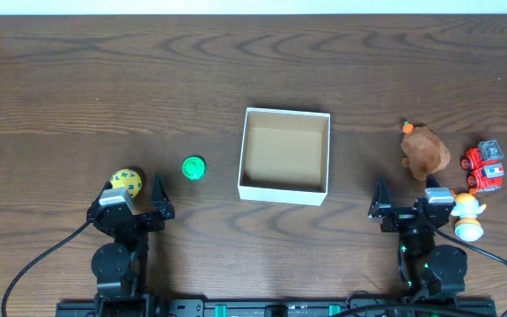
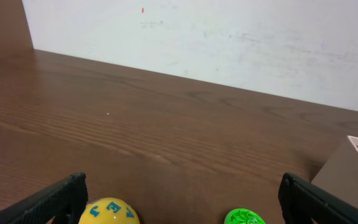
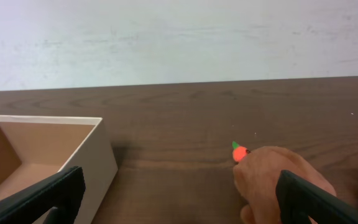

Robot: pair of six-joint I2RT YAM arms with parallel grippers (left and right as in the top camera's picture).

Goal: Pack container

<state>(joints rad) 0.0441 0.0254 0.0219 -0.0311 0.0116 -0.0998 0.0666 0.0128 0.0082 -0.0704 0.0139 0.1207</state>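
Overhead looks straight down on the square white cardboard box (image 1: 282,193); both low wrist views face the white wall (image 2: 229,43), sharing that box.

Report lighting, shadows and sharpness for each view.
Overhead: even, soft light, sharp; the container throws barely any shadow. Left wrist: table grain crisp, yellow ball cropped by the bottom edge. Right wrist: a dark shadow lies on the table beside the container; the brown plush looks slightly soft.
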